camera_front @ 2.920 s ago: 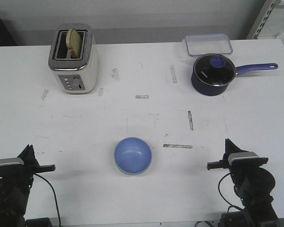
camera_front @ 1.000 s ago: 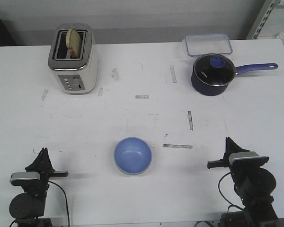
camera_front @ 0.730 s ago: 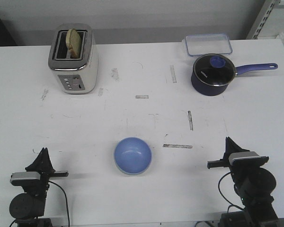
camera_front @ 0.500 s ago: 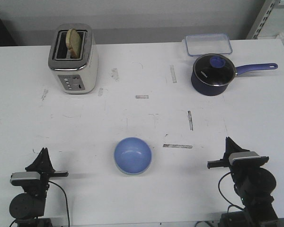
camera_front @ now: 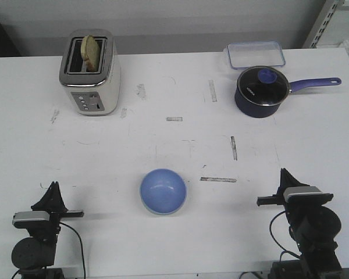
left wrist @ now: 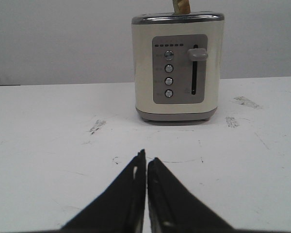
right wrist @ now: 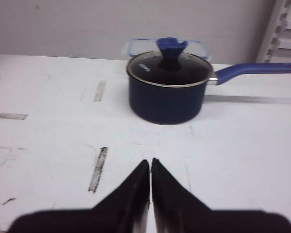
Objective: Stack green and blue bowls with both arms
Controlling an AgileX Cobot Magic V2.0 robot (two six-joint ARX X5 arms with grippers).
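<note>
- Blue bowl (camera_front: 163, 191): upright on the white tabletop (camera_front: 180, 145), near the front edge and about midway between the two arms; inside facing up. Touched by neither arm.
- Green bowl: not distinguishable in any view; possibly nested under the blue one, but cannot tell.
- Left end effector (left wrist: 146, 165): clenched, both black fingers pressed together to a point with only a hairline seam between them, nothing held. Low over the front-left corner of the tabletop, well apart from the blue bowl. Pointed toward the toaster.
- Right end effector (right wrist: 151, 167): clenched, fingers meeting at the tips, nothing held. Low over the front-right area of the tabletop, well apart from the blue bowl. Pointed toward the saucepan.
- Toaster (camera_front: 91, 72): cream and chrome, upright at the back left of the tabletop, with a slice of bread (camera_front: 92, 51) standing in a slot. Control panel with four round buttons and a lever facing the left wrist camera.
- Saucepan (camera_front: 262, 91): dark navy, glass lid with a blue knob in place, at the back right; blue handle pointing to the right edge.
- Clear container (camera_front: 255, 54): rectangular, blue-rimmed, just behind the saucepan.
- Tabletop: scuffed, with several short grey tape marks between the bowl and the back row.
</note>
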